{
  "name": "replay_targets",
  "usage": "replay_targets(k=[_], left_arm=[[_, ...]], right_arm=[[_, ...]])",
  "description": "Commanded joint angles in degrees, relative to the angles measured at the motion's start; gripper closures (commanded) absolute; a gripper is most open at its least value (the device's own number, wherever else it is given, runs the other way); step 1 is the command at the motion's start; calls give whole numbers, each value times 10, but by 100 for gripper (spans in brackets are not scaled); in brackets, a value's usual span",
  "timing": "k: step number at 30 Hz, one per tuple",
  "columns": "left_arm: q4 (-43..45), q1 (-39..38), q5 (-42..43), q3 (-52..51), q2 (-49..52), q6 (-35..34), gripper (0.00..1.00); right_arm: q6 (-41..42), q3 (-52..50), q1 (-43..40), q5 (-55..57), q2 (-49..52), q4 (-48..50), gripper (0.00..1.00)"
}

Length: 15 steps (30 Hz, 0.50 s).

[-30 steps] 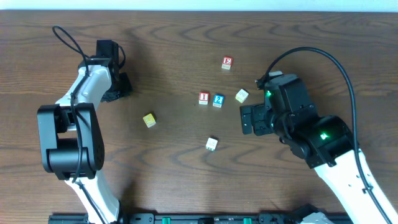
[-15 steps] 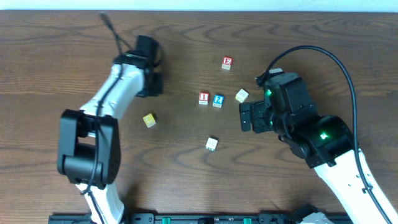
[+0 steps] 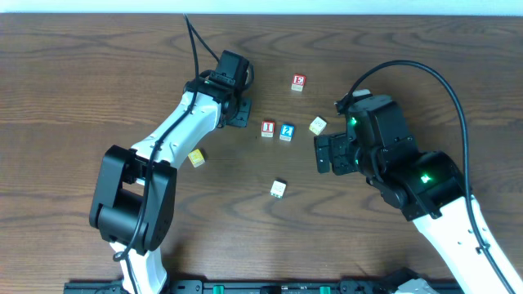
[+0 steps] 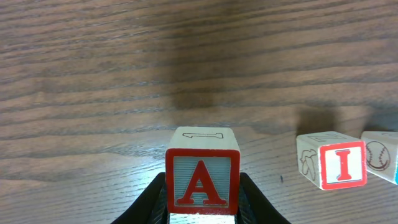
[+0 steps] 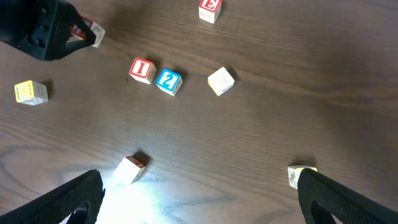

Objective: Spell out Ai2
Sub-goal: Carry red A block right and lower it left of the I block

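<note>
The red "A" cube is held between the fingers of my left gripper, just above the table. In the overhead view the left gripper is a little up and left of the red "I" cube, and the blue "2" cube is just right of the "I". The "I" cube also shows at the right of the left wrist view. My right gripper is open and empty, right of the "2" cube and the "I" cube.
A red "E" cube lies at the back. A cream cube sits right of the "2". A yellow cube lies under the left arm. Another cube lies nearer the front. One more cube sits by the right finger.
My left arm has swung right from the far left of the table to just left of the "I" cube. The right arm and the cubes on the table have not moved.
</note>
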Motion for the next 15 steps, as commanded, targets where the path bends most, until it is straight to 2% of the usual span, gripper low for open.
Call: replay_targets(k=[1,15], left_arm=[[2,-9,14,13,11,2,94],[15,-40,3,12,48,-22,94]], right_arm=[[-17,0,-6,2,2,2,1],[-27,0,-11,2,10,14,1]])
